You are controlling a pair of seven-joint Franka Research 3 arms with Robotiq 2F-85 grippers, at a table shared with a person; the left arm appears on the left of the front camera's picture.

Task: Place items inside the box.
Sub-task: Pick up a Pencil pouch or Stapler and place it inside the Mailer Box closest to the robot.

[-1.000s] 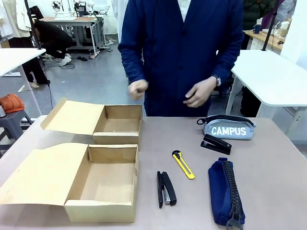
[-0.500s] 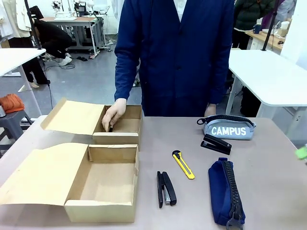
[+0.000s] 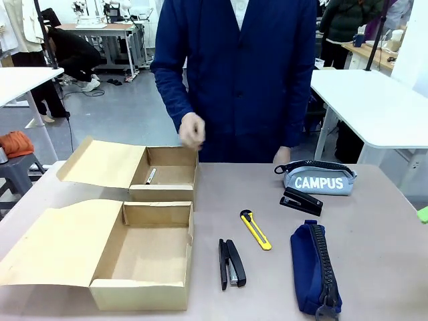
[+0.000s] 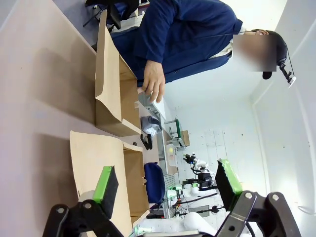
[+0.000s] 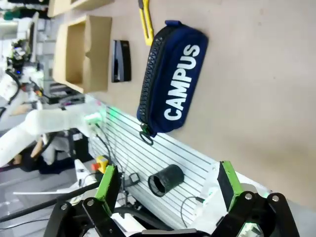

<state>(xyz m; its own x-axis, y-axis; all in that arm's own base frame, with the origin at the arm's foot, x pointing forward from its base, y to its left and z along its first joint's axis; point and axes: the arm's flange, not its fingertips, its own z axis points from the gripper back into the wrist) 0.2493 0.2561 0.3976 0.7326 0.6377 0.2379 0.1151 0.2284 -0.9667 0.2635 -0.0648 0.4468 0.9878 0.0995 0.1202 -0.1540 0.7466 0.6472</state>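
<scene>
The marker pen (image 3: pixel 150 176) is down inside the far box (image 3: pixel 172 159), lying along its left wall. The person's hand (image 3: pixel 192 130) hangs above that box's right edge, blurred. At six o'clock from it is the near box (image 3: pixel 137 297), open, with its flap spread out toward nine o'clock.

Out on the counter (image 3: pixel 374 227), the black stapler (image 3: pixel 231 263) lies at three o'clock of the near box, close beside it. The utility knife (image 3: pixel 255 229) is at one o'clock of the stapler, and the navy pouch (image 3: pixel 315 267) at three o'clock, zip upward. A grey pouch (image 3: pixel 315 177) sits at twelve o'clock of the navy one, with a second stapler (image 3: pixel 301 200) between them.

The left gripper (image 4: pixel 167 180) has its fingers released wide and holds nothing. The right gripper (image 5: pixel 167 181) is the same, spread and empty, with the navy pouch at twelve o'clock in its own view.
</scene>
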